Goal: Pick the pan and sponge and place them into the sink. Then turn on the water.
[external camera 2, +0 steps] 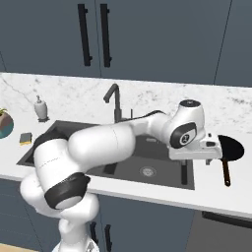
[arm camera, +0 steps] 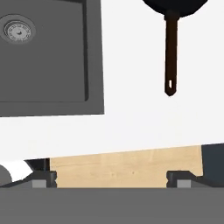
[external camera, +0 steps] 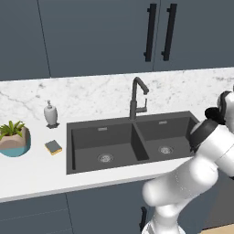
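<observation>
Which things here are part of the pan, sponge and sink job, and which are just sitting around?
Part of the job:
pan, on the counter right of the sink
sponge, on the counter left of the sink
sink
faucet, no water running

Just sitting around:
soap bottle
potted plant

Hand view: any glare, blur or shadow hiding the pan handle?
Hand view: flat even light, no glare; pan cut off by the top edge, handle sharp against the white counter. Right base view: pan edges soft, faint shadow beneath, gripper open beside it.
</observation>
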You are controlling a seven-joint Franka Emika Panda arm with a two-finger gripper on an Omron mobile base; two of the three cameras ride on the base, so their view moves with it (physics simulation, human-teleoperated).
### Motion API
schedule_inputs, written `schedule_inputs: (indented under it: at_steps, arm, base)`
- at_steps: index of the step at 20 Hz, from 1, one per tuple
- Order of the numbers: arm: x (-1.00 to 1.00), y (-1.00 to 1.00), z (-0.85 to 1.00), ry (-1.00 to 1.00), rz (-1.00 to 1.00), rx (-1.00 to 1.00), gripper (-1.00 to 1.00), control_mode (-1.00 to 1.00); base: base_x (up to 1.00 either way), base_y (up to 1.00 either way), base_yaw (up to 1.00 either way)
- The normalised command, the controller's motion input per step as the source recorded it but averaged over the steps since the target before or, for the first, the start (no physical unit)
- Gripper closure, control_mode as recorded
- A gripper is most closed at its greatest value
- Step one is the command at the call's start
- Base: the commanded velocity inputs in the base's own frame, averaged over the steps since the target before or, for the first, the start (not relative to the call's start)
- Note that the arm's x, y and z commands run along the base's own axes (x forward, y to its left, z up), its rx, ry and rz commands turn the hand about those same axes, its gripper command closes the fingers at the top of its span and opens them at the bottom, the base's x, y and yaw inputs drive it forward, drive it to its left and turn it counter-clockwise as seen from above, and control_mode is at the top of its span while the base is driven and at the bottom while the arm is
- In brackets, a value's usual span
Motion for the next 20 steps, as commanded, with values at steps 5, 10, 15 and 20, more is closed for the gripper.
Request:
schedule_inputs:
  at_steps: [5,10,15,20]
  arm:
    - [0.00,-0.59,-0.26,0.00,0.00,0.00,-1.00,-1.00]
    - [0.05,-0.39,-0.25,0.00,0.00,0.00,-1.00,-1.00]
    - [0.14,-0.20,-0.34,0.00,0.00,0.00,-1.00,-1.00]
    - [0.14,-0.23,-0.08,0.00,0.00,0.04,-1.00,-1.00]
  base:
    - [0.00,0.00,0.00]
    - [0.00,0.00,0.00]
    - [0.00,0.00,0.00]
    - [0.00,0.00,0.00]
